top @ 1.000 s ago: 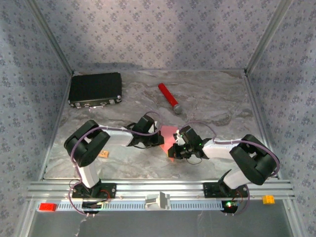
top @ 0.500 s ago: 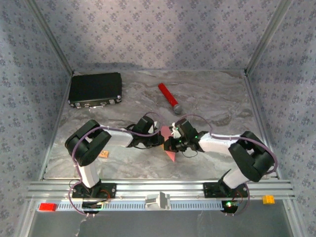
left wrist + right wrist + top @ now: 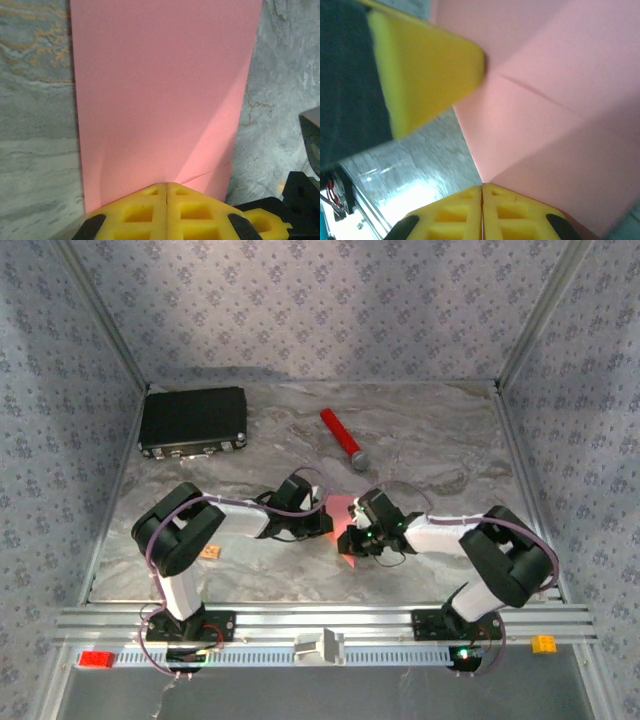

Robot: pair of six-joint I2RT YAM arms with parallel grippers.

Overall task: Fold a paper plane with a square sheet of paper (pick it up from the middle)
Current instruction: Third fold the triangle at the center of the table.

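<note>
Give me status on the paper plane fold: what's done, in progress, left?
Done: the square sheet of paper is mid-table folded to a narrow shape with a pointed near end. In hand: left end effector and right end effector are both shut with tips at the sheet's edges; whether that is a pinch or a press, I can't tell. Left: the later folds; no wings visible.

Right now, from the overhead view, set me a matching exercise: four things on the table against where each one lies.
Things:
1. black rectangular case
2. red cylinder with grey tip
3. pink-red paper sheet
4. small tan block

Places:
A. near left
B. centre
C. far left corner
D. far centre

Pairs: 1-C, 2-D, 3-B, 4-A
</note>
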